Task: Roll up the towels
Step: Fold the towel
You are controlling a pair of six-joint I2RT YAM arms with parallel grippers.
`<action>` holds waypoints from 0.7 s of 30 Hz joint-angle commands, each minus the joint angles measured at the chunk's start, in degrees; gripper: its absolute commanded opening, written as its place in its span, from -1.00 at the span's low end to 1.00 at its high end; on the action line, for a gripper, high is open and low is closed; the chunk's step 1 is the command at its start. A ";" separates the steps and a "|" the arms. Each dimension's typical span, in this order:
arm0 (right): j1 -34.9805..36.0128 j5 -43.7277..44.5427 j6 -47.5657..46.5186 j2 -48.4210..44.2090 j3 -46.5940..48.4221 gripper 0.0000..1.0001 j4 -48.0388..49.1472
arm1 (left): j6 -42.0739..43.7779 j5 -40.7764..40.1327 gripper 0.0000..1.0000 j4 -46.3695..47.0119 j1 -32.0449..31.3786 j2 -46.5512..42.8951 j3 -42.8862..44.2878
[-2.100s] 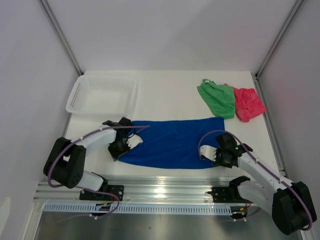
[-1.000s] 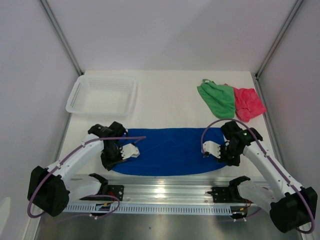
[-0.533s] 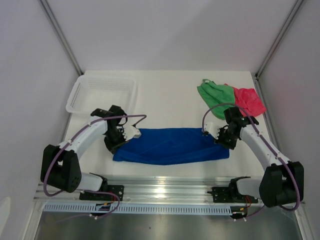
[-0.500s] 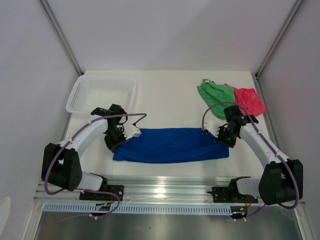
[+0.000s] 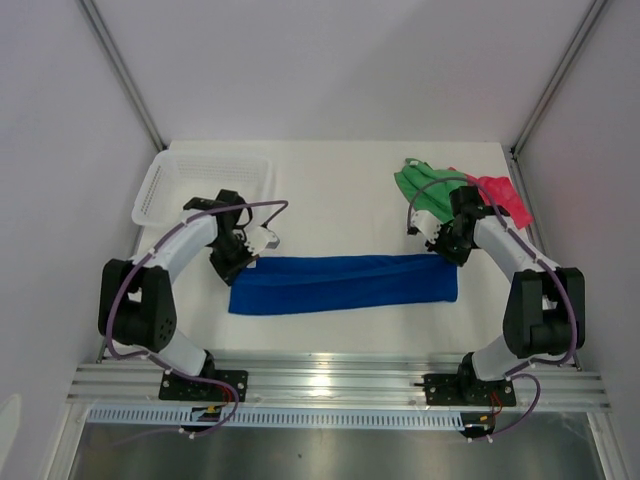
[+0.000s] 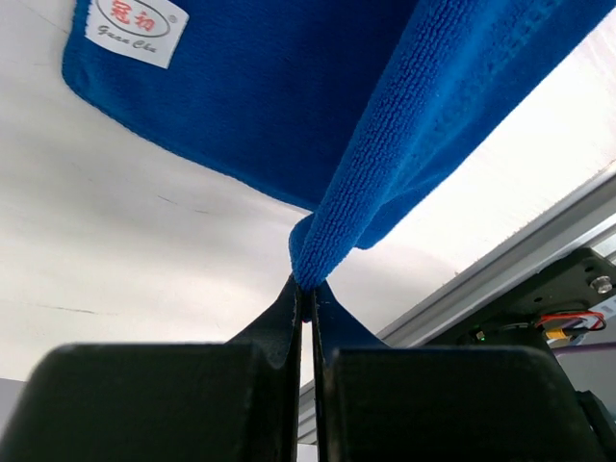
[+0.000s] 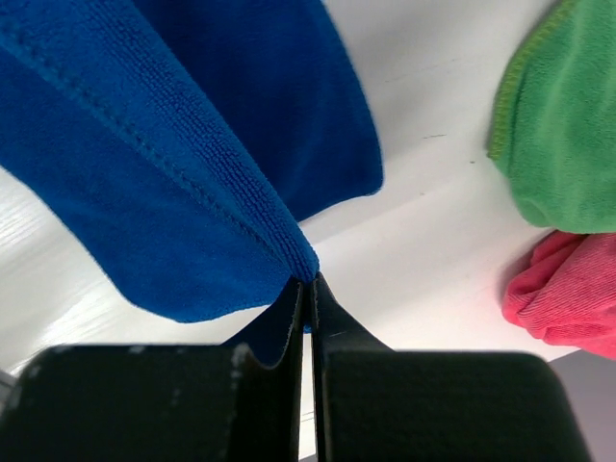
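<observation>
The left gripper (image 6: pixel 304 287) clamps one end of the folded blue towel (image 5: pixel 345 283), whose held edge stretches above the table between both sets of fingertips. The right gripper (image 7: pixel 308 281) clamps the other end. The green towel (image 7: pixel 563 135) and pink towel (image 7: pixel 568 298) lie just beyond the right fingers.

Stock: blue towel (image 5: pixel 345 283), label (image 6: pixel 137 21) white with red lettering; green towel (image 7: pixel 563 125), bright; pink-red towel (image 7: pixel 568 298); mesh basket (image 5: pixel 152 195), white.

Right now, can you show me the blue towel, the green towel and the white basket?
blue towel (image 5: pixel 345 282), top view, middle of the long strip.
green towel (image 5: pixel 416 187), top view, its left part.
white basket (image 5: pixel 195 190), top view, its bare mesh floor.
</observation>
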 commanded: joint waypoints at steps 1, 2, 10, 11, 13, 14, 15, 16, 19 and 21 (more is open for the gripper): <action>-0.88 1.50 1.00 2.10 3.47 -1.00 2.38 | -1.74 -1.50 -0.99 1.58 0.98 1.86 2.59; -0.88 1.50 1.18 2.62 3.74 -1.00 2.47 | -1.92 -1.77 -0.99 1.67 1.15 2.21 2.94; -1.15 2.21 2.76 7.37 5.67 -1.00 3.96 | -4.38 -4.76 -0.99 3.87 2.56 6.34 6.63; -1.06 2.21 2.94 7.64 5.76 -1.00 4.05 | -4.73 -4.94 -0.99 3.87 2.73 7.48 7.07; -1.15 2.38 3.37 8.16 5.85 -1.00 4.75 | -4.99 -4.94 -0.99 4.31 2.74 8.37 7.86; -1.15 2.73 3.81 8.34 5.85 -1.00 5.27 | -5.00 -4.68 -0.99 4.48 2.74 9.07 7.69; -1.23 2.82 4.25 8.60 6.02 -1.00 5.37 | -5.00 -4.67 -0.99 4.92 2.74 9.42 8.12; -1.32 2.82 4.26 8.87 6.03 -1.00 5.45 | -5.00 -4.67 -0.99 5.10 2.74 9.86 8.13; -1.41 2.65 5.65 9.66 6.11 -1.00 6.68 | -5.00 -5.03 -0.94 6.59 2.74 10.83 7.69; -1.41 2.65 6.62 10.36 5.94 -0.89 7.47 | -5.26 -5.11 -0.90 7.03 2.74 11.70 7.51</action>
